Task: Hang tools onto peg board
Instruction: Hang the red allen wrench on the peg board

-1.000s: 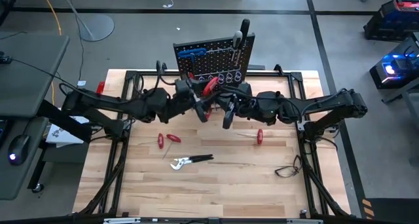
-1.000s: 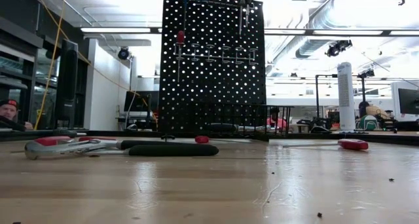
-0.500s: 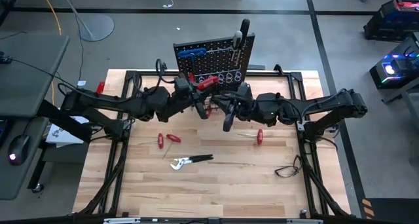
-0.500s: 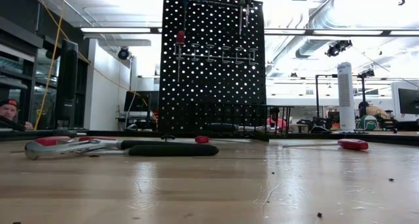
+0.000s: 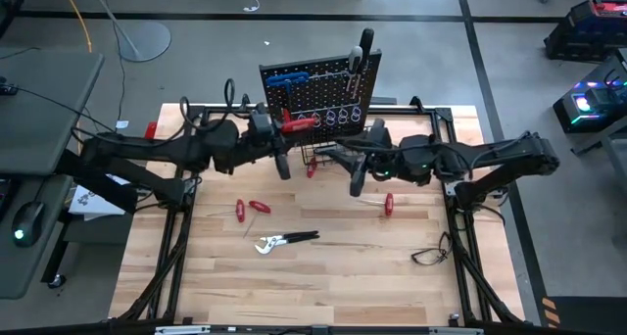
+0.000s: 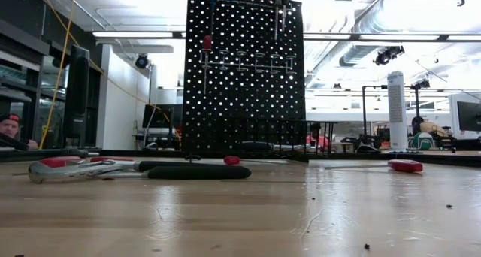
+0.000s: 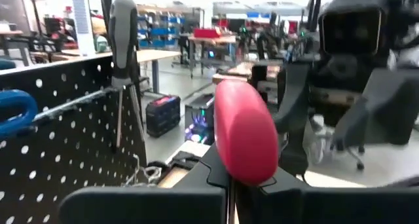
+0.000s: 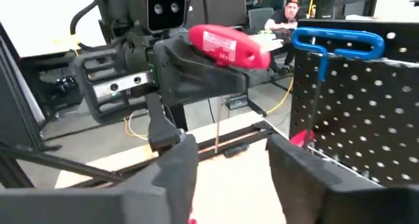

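The black peg board (image 5: 318, 90) stands upright at the table's far edge and carries blue T-shaped hex keys (image 8: 337, 40) and a dark-handled screwdriver (image 7: 124, 40). Just in front of it, high above the table, my left gripper (image 5: 286, 126) is shut on a red-handled tool (image 5: 300, 122). My right gripper (image 5: 331, 156) stands open a little to that tool's right, with nothing between its fingers (image 8: 180, 165). More tools lie on the table: two red-handled ones (image 5: 250, 209), another red-handled one (image 5: 388, 204) and pliers (image 5: 284, 241). My left gripper pinches the red handle (image 8: 208, 48) between its two fingers, near one end of it. The fingers come level from the table's left. The handle's other end (image 8: 252, 54) sticks out free, and a thin shaft (image 8: 216, 129) points down below the fingers. The tool is clear of the table.
A red tool end (image 5: 312, 166) shows by the wire basket at the board's foot. A pair of black-framed glasses (image 5: 431, 252) lies near the table's right edge. The black tubular frame (image 5: 186, 208) runs along both sides. In the low view, the pliers (image 6: 135, 168) lie at the left.
My left gripper has shut on the red handle and carried the tool toward the table's left and the peg board, and the handle has turned from slanted to about level. My right gripper has let go of it, opened and drawn back toward the table's right.
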Controlling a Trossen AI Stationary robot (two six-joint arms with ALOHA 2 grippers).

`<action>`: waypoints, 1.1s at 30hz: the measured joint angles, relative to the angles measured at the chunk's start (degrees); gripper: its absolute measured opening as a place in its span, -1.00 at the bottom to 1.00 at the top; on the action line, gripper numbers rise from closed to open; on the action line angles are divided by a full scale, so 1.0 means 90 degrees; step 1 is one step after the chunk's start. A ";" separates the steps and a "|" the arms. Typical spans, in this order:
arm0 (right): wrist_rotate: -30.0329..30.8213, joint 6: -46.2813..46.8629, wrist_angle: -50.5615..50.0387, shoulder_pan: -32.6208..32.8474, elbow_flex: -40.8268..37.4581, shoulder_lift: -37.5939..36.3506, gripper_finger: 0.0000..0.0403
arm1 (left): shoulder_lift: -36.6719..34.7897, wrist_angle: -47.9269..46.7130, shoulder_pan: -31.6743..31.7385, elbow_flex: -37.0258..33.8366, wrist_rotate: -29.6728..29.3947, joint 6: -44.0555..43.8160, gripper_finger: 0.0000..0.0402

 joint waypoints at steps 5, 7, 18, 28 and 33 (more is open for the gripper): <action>0.0166 0.0327 -0.0508 0.0054 0.0000 -0.0238 0.04 | -0.0110 -0.0375 0.0066 -0.0014 0.0297 0.0081 -0.99; 0.0166 0.0512 -0.0809 0.0090 0.0002 -0.0318 0.05 | -0.0142 -0.0334 0.0079 -0.0132 0.0389 0.0087 -0.99; 0.0263 0.1048 -0.1424 0.0549 0.0002 -0.0408 0.05 | -0.0415 0.2531 0.0885 -0.1835 0.1076 -0.0441 -1.00; 0.0772 0.1587 -0.1454 0.0668 0.0002 -0.0408 0.05 | 0.0153 0.3536 0.1590 -0.2186 0.1054 0.0226 -1.00; 0.0845 0.1645 -0.1449 0.0664 0.0002 -0.0408 0.05 | 0.0513 0.3967 0.1419 -0.2187 -0.0028 0.0227 -1.00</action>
